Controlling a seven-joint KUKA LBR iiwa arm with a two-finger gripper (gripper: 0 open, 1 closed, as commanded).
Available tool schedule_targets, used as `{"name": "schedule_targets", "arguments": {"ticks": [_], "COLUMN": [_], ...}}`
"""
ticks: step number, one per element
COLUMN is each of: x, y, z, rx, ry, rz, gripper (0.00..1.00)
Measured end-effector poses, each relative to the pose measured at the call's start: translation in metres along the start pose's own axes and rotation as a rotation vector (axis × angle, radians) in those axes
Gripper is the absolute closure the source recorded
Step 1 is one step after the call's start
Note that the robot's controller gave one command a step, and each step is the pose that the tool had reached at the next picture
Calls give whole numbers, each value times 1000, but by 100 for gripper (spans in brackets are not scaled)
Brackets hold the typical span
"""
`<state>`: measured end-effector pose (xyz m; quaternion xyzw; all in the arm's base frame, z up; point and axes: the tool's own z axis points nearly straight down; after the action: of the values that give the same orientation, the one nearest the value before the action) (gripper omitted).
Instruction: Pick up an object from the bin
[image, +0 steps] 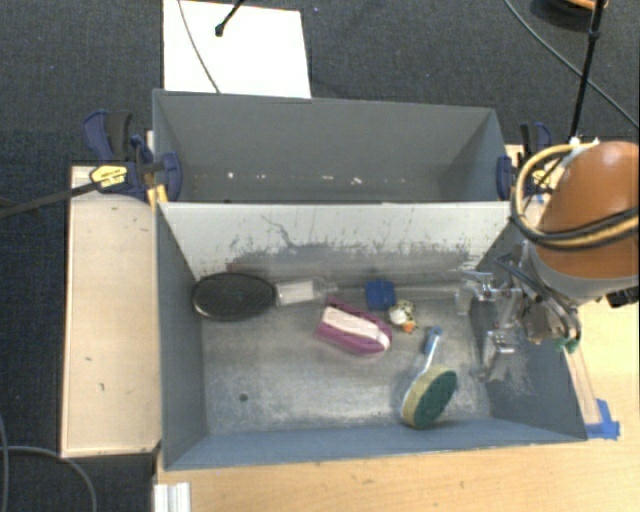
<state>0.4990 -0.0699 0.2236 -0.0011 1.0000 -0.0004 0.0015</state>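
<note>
**Just Right of the Dish Brush, the Gripper Hung Low in the Bin**

Just to the view's right of the dish brush with the round green-and-yellow scrub head and short blue plastic handle (430, 396), we found the robot's metal gripper (492, 345) low inside the grey metal bin (260, 395), near its right wall. We could not tell whether it was open or closed, and we saw nothing held in it.

The dish brush was the nearest thing. It lay to the view's left of the gripper and slightly nearer the front wall. Its long axis ran from the head by the front wall back toward the far wall. We judged that any pick of it would turn on a short shift leftward.

Left of the dish brush and farther back lay a small white-and-orange toy figure (402, 316), a small blue block (379, 293) and a purple-and-white oblong object (353, 331). Farthest left was a black oval hairbrush with a clear handle (235, 297).

We could read no brand, label or writing on anything.
</note>
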Motion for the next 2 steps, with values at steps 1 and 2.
{"name": "schedule_targets", "arguments": {"ticks": [1, 2], "x": [26, 21], "y": [6, 5], "z": [122, 116], "rx": [-2, 1], "ry": [10, -5], "rz": [43, 38], "gripper": [0, 100]}}
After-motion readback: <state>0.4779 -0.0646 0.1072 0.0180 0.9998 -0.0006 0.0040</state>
